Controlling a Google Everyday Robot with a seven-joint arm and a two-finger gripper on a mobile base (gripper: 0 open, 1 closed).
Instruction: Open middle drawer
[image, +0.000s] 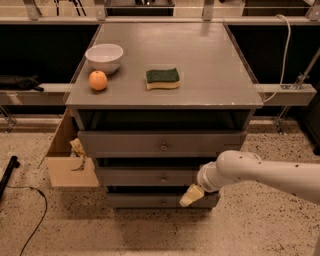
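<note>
Checking containers: white bowl (104, 57) sits on the bench (210, 65) back left, orange (98, 80) just beside it and outside it, green-topped sponge (162, 78) near centre. Cardboard box (67, 165) stands on the floor left of the bench, something crumpled and tan at its open side.

I see the middle drawer (145, 177) between the two other fronts: flat grey, small round knob at centre, looking pushed in.

Gripper (192, 195) hangs low, right of that knob, over the bottom front; spread or closed, I cannot tell. White arm (260, 172) covers the drawer's right end and runs off frame.
</note>
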